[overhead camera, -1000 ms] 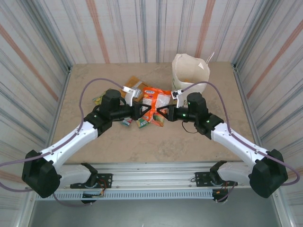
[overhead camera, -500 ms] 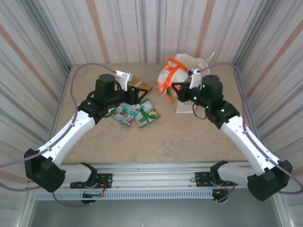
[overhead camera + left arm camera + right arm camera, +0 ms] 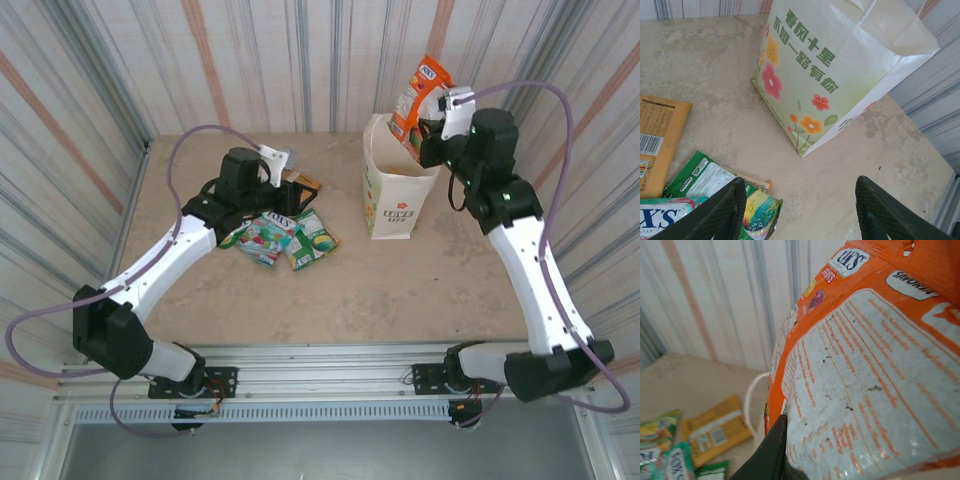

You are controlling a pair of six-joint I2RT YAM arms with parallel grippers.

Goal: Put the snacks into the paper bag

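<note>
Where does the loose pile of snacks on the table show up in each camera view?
Top external: the snacks lie left of centre, left of the paper bag.
Left wrist: the snacks sit in the bottom-left corner, with the bag at upper right.
Right wrist: the snacks sit in the bottom-left corner, left of the held orange packet.
Shared landmark: the tan packet at the pile's edge.

Two slim robot arms, left arm (image 3: 160,268) and right arm (image 3: 530,265), share one build: white tubular links joined by bulky black joints. A thin purple cable (image 3: 203,129) loops out from each arm. The left claw (image 3: 800,190) has textured matte black fingers (image 3: 722,212).
</note>
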